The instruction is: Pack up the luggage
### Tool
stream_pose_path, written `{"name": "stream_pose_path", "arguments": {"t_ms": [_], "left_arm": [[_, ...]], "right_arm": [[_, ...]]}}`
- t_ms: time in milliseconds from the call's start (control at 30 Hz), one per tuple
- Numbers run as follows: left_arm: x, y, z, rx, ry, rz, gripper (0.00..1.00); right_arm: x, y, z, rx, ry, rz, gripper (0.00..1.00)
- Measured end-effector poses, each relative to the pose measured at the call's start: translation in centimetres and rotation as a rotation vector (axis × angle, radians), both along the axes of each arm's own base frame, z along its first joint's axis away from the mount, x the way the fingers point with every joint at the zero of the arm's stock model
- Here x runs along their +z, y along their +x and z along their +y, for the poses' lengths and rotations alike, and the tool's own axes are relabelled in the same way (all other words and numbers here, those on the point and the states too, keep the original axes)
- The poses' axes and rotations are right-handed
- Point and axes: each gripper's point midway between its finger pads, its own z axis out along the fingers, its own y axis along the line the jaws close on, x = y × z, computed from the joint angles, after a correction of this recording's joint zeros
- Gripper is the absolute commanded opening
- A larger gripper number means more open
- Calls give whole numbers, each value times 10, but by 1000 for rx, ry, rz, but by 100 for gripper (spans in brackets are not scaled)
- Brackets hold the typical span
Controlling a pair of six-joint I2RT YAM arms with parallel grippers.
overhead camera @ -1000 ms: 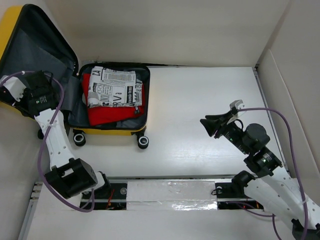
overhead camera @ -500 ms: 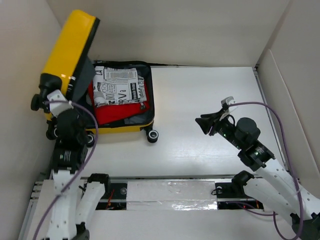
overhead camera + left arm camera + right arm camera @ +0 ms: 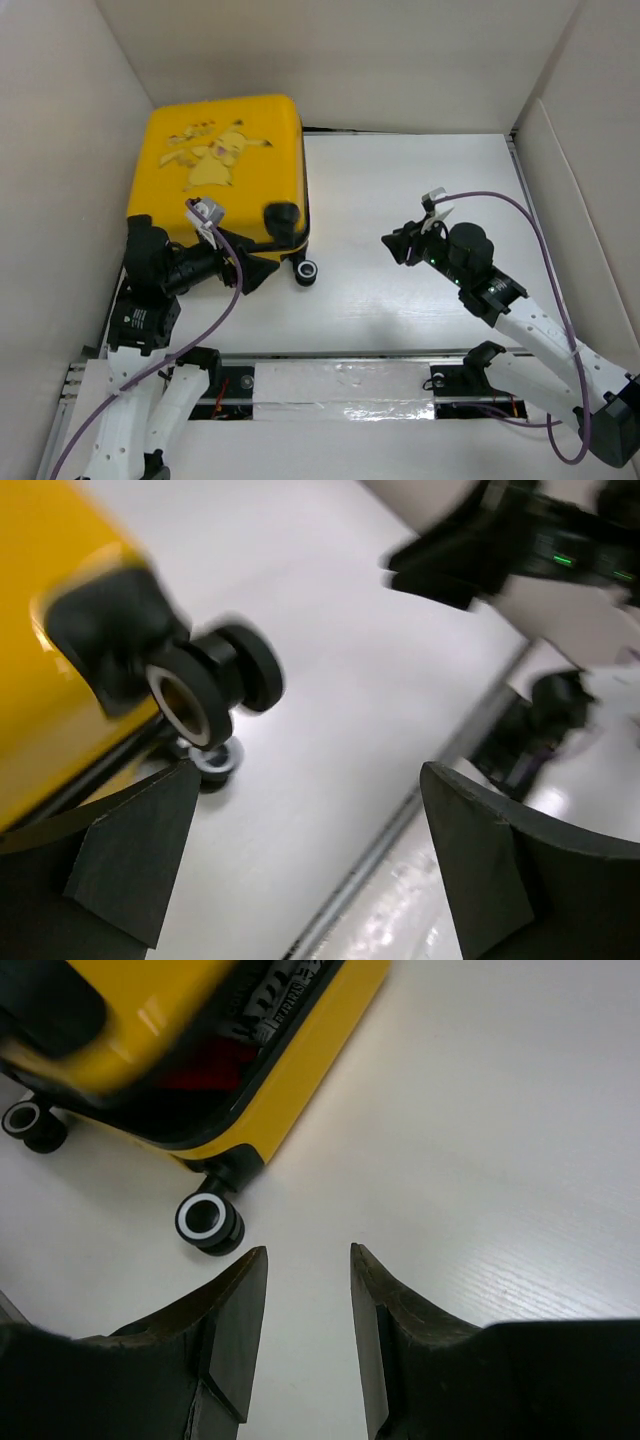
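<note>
The luggage [image 3: 215, 160] is a yellow hard-shell case with a Pikachu cartoon, and its lid is down over the base. In the right wrist view the luggage [image 3: 300, 1050] shows a gap under the lid, with red and newspaper-print cloth inside. My left gripper [image 3: 255, 272] hangs open at the case's near right corner, beside a black wheel [image 3: 200, 690], with nothing between its fingers. My right gripper [image 3: 395, 245] is open and empty over the bare table, to the right of the case, pointing at it. Another wheel [image 3: 208, 1222] sits just ahead of the right gripper [image 3: 308, 1252].
Cardboard walls [image 3: 60, 150] close in the left, back and right sides. The case sits against the back left corner. A metal rail [image 3: 340, 380] with the arm bases runs along the table's near edge. White tabletop [image 3: 420, 180] lies to the right of the case.
The lid has swung down from upright onto the base. My left gripper has let go of it, opened wide and moved across to the case's near right corner. The right gripper has edged left.
</note>
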Motion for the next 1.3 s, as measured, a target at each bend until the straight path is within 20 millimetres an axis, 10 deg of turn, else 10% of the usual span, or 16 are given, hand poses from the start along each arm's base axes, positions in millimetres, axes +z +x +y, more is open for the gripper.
{"name": "stream_pose_path", "arguments": {"t_ms": [167,267,367,600,767,900,1033,1300], "left_arm": [[23,-38,-32,-313,-107,-14,69],[48,-25,-33,-279,-137,-49,32],[87,19,-17,-45,-150,-99,1],[136,164,94,699,-152,-112,0],[69,248,222,1133,-60,56,0],[-16,263,297,1362,47,251,0],[-55,266,337,1483,117,352,0],[-61,284,374,1565,161,344,0]], "right_arm": [[-3,3,0,-11,-4,7,31],[-7,3,1,-9,-13,20,6],[-9,3,3,-8,-14,28,0],[-1,13,10,-15,4,39,2],[-3,35,27,-20,-16,69,6],[-12,52,38,-25,-35,94,5],[-21,69,51,-19,-49,115,1],[-43,85,73,9,-71,150,1]]}}
